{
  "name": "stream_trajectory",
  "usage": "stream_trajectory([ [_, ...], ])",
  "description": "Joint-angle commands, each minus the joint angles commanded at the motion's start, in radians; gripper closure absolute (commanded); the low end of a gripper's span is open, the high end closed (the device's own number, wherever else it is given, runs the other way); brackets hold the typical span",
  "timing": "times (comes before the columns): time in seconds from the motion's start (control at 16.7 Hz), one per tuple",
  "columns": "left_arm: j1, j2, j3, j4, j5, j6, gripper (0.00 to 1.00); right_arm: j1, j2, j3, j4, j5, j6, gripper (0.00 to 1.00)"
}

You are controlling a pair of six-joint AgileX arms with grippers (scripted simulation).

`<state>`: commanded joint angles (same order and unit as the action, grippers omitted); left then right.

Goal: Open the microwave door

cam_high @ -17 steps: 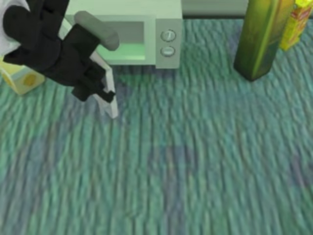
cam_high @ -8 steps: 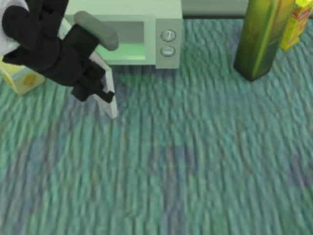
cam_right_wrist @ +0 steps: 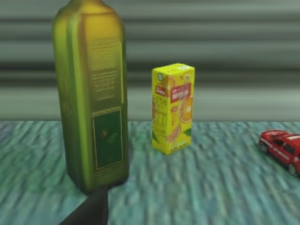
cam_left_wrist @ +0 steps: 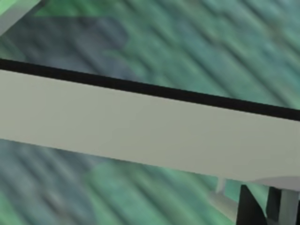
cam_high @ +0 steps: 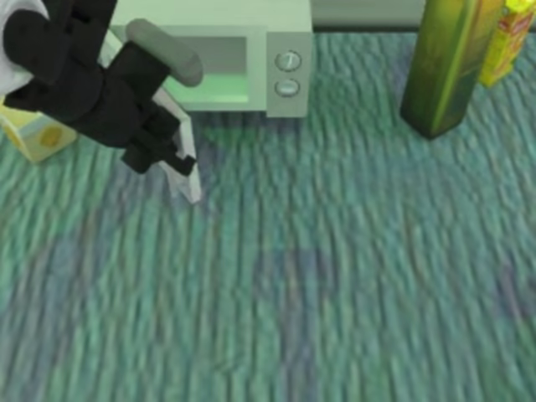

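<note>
The table (cam_high: 352, 285) is covered with a green woven cloth. The microwave (cam_high: 251, 25) stands at its far edge, left of the middle, and its pale green inside is open to view. The 2 round knobs (cam_high: 287, 73) sit on the right part of its front.

At the far right stand a tall green bottle (cam_high: 444, 67) and a yellow juice box (cam_high: 507, 42), well apart from the microwave; a red toy car (cam_right_wrist: 283, 150) shows only in the right wrist view. Another yellow box (cam_high: 33, 134) lies at the left edge, partly under the left arm.

The microwave door (cam_high: 186, 172) is swung out from the left side of the opening. Its long axis points from the microwave toward the near side of the table, almost square to the front. The left gripper (cam_high: 167, 159) is right at the free end of the door, on its left face. In the left wrist view the door edge (cam_left_wrist: 150, 131) runs as a wide pale band across the picture, very close to the camera. I cannot tell if the fingers are clamped on the door or only beside it.

I judge the door is already nearly fully open, so any further pull should go leftward, around the hinge. The left arm is the nearer one. The right gripper is seen only as a dark fingertip in the right wrist view; that arm is parked.
</note>
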<state>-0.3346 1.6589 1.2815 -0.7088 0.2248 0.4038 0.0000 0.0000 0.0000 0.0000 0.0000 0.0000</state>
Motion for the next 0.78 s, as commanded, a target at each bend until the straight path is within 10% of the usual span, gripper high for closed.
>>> stream_trajectory([
  [0.78,0.079,-0.020,-0.016,-0.057,0.091,0.192,1.00,0.000,0.000,0.000,0.000,0.000,0.000,0.00],
])
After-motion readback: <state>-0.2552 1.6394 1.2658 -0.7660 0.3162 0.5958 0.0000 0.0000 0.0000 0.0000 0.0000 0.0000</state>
